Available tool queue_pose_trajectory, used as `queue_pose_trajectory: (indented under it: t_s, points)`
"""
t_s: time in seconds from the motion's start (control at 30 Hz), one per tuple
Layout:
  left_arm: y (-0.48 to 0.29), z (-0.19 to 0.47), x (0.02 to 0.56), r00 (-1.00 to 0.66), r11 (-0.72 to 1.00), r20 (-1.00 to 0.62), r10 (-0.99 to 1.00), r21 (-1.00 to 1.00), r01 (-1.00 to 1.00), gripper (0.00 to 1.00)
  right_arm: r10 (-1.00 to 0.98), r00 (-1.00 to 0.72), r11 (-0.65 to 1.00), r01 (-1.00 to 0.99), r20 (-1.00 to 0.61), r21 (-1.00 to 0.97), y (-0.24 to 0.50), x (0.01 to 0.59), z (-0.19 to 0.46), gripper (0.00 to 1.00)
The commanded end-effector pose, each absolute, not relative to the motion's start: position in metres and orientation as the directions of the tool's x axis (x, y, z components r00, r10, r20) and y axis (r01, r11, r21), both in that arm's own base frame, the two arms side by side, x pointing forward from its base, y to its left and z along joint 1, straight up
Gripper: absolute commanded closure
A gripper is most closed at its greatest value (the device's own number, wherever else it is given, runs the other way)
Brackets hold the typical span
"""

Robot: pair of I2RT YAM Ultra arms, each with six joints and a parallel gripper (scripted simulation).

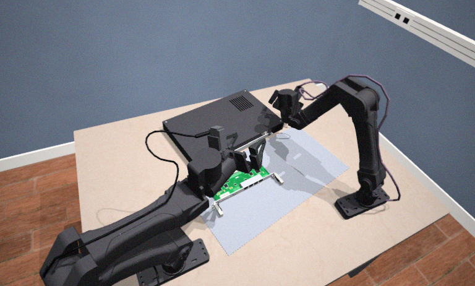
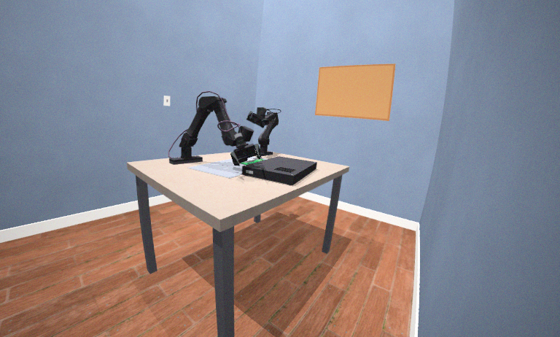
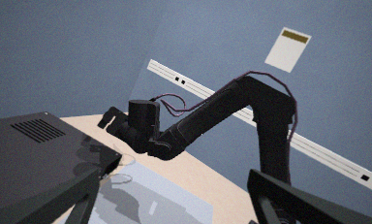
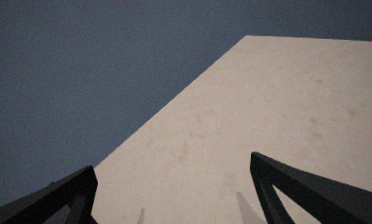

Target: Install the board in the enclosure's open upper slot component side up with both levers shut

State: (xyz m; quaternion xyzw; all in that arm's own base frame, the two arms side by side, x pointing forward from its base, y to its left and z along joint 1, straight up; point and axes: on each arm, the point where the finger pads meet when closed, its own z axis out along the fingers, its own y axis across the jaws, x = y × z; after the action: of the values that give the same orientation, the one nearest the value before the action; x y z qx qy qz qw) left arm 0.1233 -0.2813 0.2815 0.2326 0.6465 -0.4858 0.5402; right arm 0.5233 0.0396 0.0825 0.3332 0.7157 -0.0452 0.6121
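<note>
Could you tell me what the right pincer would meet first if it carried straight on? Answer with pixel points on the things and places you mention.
Probably the bare tabletop [image 1: 119, 164] [image 2: 206, 189] [image 3: 194, 171] [image 4: 194, 137] ahead of the right pincer [image 1: 284, 97] [image 2: 247, 154] [image 3: 117, 121] [image 4: 172, 168], though depth is unclear.

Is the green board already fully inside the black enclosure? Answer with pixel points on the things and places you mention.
No, the green board [image 1: 241, 181] shows outside the black enclosure [image 1: 209, 118], with its panel and two levers over the blue mat [image 1: 266, 213].

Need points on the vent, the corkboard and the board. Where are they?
Vent [image 1: 240, 103] [image 2: 284, 169] [image 3: 38, 130]: top, exterior, left wrist; mid-slats.
Corkboard [image 2: 355, 92]: exterior; centre of its face.
Board [image 1: 234, 181] [image 2: 251, 163]: top, exterior; green face.
</note>
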Motion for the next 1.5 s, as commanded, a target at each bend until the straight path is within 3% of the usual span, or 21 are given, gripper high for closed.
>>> queue_pose_trajectory:
  t_s: [0.0, 0.57, 0.7, 0.73, 1.03, 1.1, 1.47]
  points:
    - [-0.281, 0.287, 0.123, -0.304, 0.415, -0.923, -0.236, -0.379, 0.827, 0.00, 0.426, -0.016, 0.772, 0.528, -0.905, 0.354, 0.040, 0.525, 0.088, 0.00]
    - [-0.281, 0.287, 0.123, -0.304, 0.415, -0.923, -0.236, -0.379, 0.827, 0.00, 0.426, -0.016, 0.772, 0.528, -0.905, 0.354, 0.040, 0.525, 0.088, 0.00]
    - [-0.286, 0.266, 0.124, -0.289, 0.446, -0.950, -0.118, -0.311, 0.839, 0.45, 0.390, -0.116, 0.817, 0.502, -0.914, 0.285, 0.050, 0.519, 0.081, 0.00]
    - [-0.288, 0.253, 0.124, -0.283, 0.460, -0.958, -0.054, -0.275, 0.844, 0.53, 0.374, -0.154, 0.836, 0.484, -0.915, 0.260, 0.056, 0.517, 0.082, 0.00]
    - [-0.291, 0.169, 0.133, -0.271, 0.488, -0.880, 0.390, -0.052, 0.871, 0.53, 0.263, -0.320, 0.943, 0.284, -0.910, 0.173, 0.101, 0.482, 0.134, 0.00]
    - [-0.291, 0.169, 0.133, -0.271, 0.488, -0.880, 0.390, -0.052, 0.871, 0.53, 0.263, -0.320, 0.943, 0.284, -0.910, 0.173, 0.101, 0.482, 0.134, 0.00]
    - [-0.281, 0.092, 0.133, -0.210, 0.314, -0.605, 0.768, 0.069, 0.947, 0.53, 0.022, -0.468, 0.992, -0.097, -0.883, 0.077, 0.151, 0.389, 0.195, 0.00]
